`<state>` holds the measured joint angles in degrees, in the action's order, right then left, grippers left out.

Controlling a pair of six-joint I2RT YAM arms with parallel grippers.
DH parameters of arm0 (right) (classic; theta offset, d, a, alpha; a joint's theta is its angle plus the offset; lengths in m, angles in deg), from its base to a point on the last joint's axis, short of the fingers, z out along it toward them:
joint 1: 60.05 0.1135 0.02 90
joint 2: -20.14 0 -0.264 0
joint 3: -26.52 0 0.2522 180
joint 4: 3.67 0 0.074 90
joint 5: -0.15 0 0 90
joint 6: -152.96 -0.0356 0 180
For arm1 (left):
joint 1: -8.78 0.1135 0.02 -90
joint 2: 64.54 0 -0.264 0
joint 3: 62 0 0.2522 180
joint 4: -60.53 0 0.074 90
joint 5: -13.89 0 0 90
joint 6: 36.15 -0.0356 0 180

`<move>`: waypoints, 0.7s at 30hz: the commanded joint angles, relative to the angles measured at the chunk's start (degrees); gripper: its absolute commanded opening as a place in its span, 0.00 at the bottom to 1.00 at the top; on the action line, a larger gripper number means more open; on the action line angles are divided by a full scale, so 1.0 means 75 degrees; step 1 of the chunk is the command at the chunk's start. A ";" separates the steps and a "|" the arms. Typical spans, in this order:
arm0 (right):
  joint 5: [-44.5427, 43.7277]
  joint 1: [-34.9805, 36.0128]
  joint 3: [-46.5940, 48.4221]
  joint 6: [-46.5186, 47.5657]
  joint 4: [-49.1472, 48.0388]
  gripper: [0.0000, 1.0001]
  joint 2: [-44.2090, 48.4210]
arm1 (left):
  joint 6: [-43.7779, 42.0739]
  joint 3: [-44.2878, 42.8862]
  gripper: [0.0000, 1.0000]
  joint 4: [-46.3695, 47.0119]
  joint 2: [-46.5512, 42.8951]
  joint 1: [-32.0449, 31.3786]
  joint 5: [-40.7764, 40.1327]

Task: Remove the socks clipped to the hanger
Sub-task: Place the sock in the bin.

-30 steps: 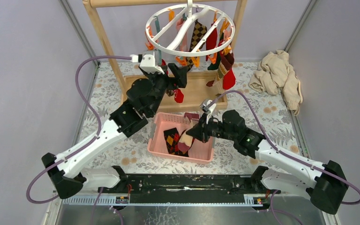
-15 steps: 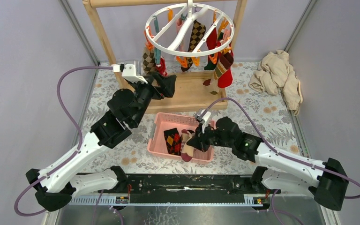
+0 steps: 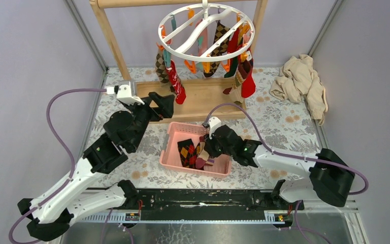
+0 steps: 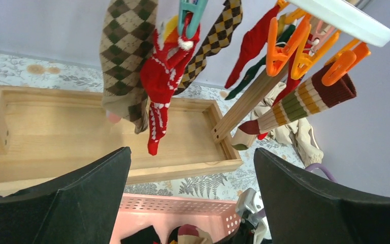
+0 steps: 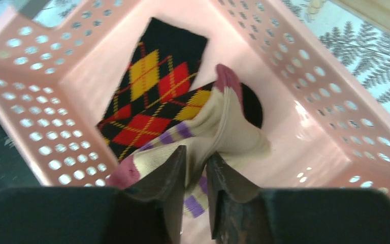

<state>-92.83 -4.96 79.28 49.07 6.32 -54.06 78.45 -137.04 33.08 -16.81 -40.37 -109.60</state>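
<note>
Top external view: patterned socks [image 3: 176, 84] clipped on white plastic ring hanger [image 3: 199, 34].
My left gripper [image 3: 164, 101] gapes empty; my right gripper [image 5: 195, 155], barely parted, sits at a striped cream sock [image 5: 223, 127] in the pink plastic basket [image 5: 45, 147]; I cannot tell if it holds.

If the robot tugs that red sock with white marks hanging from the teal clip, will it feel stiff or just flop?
Probably floppy: the red sock hangs limp and creased from its teal clip. Likely light too, since one small clip carries it. A tug may well swing the hanger, which appears to hang freely from the rail.
</note>
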 commanded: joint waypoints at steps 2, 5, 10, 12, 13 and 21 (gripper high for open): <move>-0.1250 0.0036 0.0480 0.0316 -0.0612 0.40 -0.0459 | 0.0304 0.0149 0.99 -0.0646 -0.0423 -0.0056 -0.0704; -0.1318 0.0037 0.0467 0.0431 -0.0638 0.55 -0.0221 | 0.0389 0.0214 0.99 -0.0897 -0.0606 -0.0053 -0.1038; -0.1365 0.0039 0.0319 0.0688 -0.0991 0.62 0.0426 | 0.0578 0.0319 0.99 -0.1198 -0.0756 -0.0052 -0.1452; -0.1341 0.0037 0.0294 0.0805 -0.1210 0.64 0.0581 | 0.0679 0.0342 0.99 -0.1323 -0.0771 -0.0047 -0.1535; -0.1327 0.0037 0.0301 0.0851 -0.1363 0.65 0.0639 | 0.0722 0.0349 0.99 -0.1370 -0.0769 -0.0054 -0.1572; -0.1477 0.0060 0.0294 0.1032 -0.2965 0.71 0.0612 | 0.0943 0.0447 0.99 -0.1650 -0.1009 -0.0051 -0.1692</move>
<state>-101.42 -4.94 80.09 55.25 -4.87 -49.84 83.74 -134.24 22.10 -22.76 -40.37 -119.50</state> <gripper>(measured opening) 0.703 0.986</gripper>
